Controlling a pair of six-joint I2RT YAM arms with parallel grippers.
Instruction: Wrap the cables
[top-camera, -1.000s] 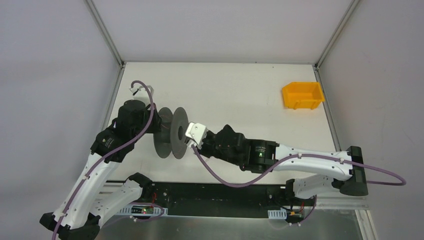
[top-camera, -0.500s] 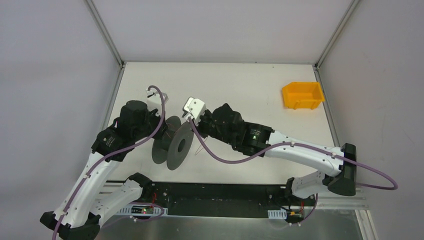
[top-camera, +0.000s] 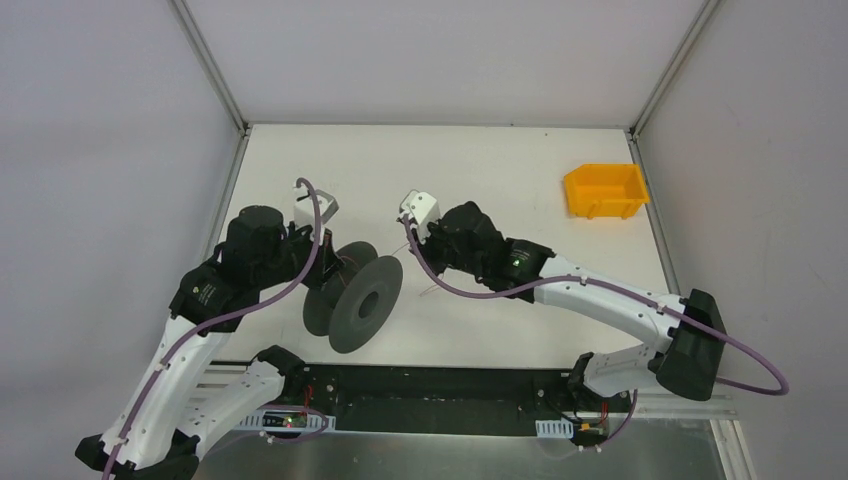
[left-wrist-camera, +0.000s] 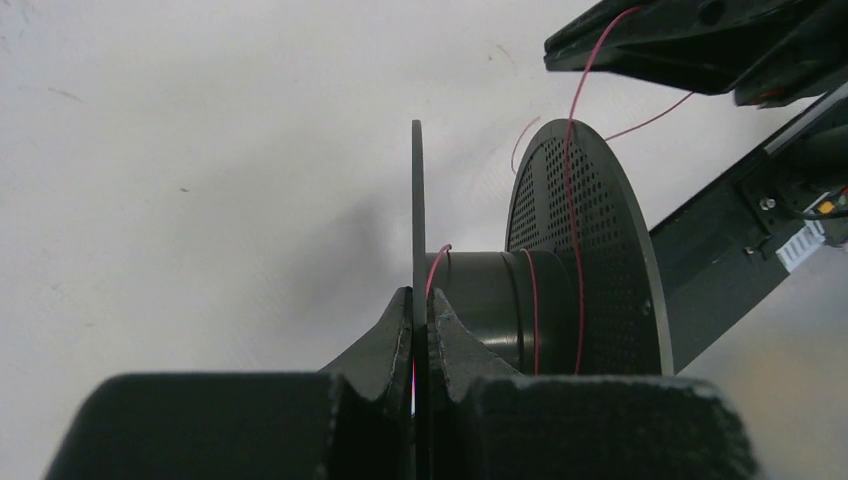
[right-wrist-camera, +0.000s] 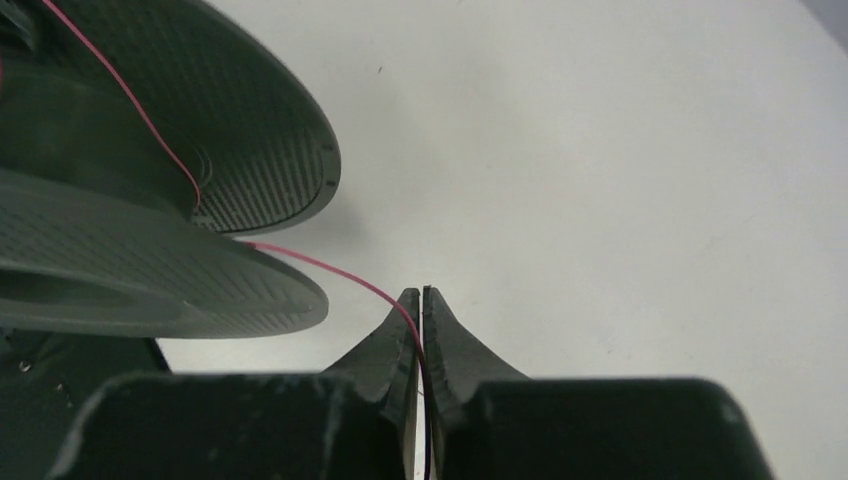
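A black two-flanged spool (top-camera: 356, 296) is held in the air left of the table's centre. My left gripper (left-wrist-camera: 420, 300) is shut on the edge of its thin left flange (left-wrist-camera: 417, 200); in the top view this gripper (top-camera: 322, 268) is at the spool's far-left side. The cable, a thin red wire (left-wrist-camera: 567, 240), runs over the perforated flange and makes a few turns on the hub. In the right wrist view the wire (right-wrist-camera: 330, 270) leads from the spool (right-wrist-camera: 240, 120) into my right gripper (right-wrist-camera: 420, 293), which is shut on it. In the top view my right gripper (top-camera: 409, 236) is just right of and beyond the spool.
An orange bin (top-camera: 604, 190) sits at the far right of the white table (top-camera: 500, 170). Thick purple cables loop along both arms. Grey walls with metal corner posts close the table on three sides.
My right gripper has moved away from the spool, down and to the right, holding the wire. The spool has swung so that its near flange faces more towards the top camera. My left wrist has shifted slightly.
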